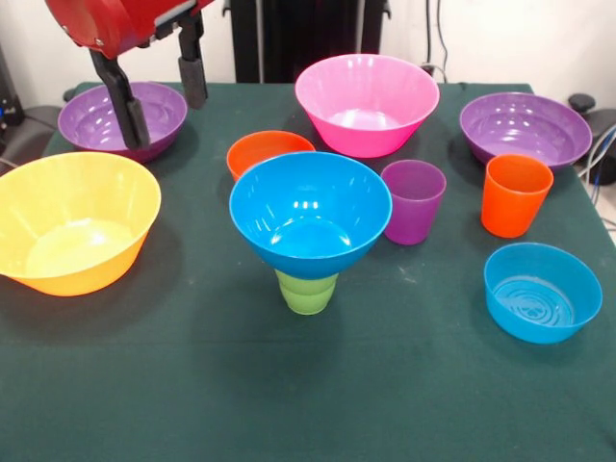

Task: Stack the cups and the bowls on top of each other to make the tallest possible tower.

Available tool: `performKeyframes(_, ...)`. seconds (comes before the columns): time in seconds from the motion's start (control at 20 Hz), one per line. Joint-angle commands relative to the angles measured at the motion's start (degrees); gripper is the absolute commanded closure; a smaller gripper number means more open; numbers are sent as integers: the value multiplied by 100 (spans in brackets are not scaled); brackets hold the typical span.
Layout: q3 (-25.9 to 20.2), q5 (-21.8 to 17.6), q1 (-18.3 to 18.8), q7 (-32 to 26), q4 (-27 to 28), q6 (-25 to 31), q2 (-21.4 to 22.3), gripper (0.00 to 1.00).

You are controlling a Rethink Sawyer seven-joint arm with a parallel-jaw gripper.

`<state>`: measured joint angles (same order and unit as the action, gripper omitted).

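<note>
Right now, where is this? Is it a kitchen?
Probably a robot lab, not a kitchen: a red robot arm with an open tool hangs over a green-clothed table, with cables at the side.

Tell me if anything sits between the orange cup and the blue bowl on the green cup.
Yes. The purple cup stands between the orange cup and the medium blue bowl on the green cup.

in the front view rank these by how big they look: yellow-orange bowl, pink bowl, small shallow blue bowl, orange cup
1. The large glossy yellow-orange plastic bowl, though it sits nearer the camera than the pink one, so the gap is unsure.
2. The large glossy pink plastic bowl.
3. The small shallow blue plastic bowl.
4. The orange plastic cup.
</note>
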<state>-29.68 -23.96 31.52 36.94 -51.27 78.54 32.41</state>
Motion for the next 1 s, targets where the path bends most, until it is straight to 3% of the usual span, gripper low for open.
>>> performKeyframes(0.05,-54,-395,-310,-575,-107,138,-245,0)
performKeyframes(0.3,-162,-246,-392,-603,-336,39,-90,0)
performKeyframes(0.55,-424,-118,-470,-1273,-662,147,60,0)
performKeyframes(0.7,-532,-120,-534,-1634,-696,407,111,0)
performKeyframes(1.0,-611,-301,-743,-1829,-583,659,-33,0)
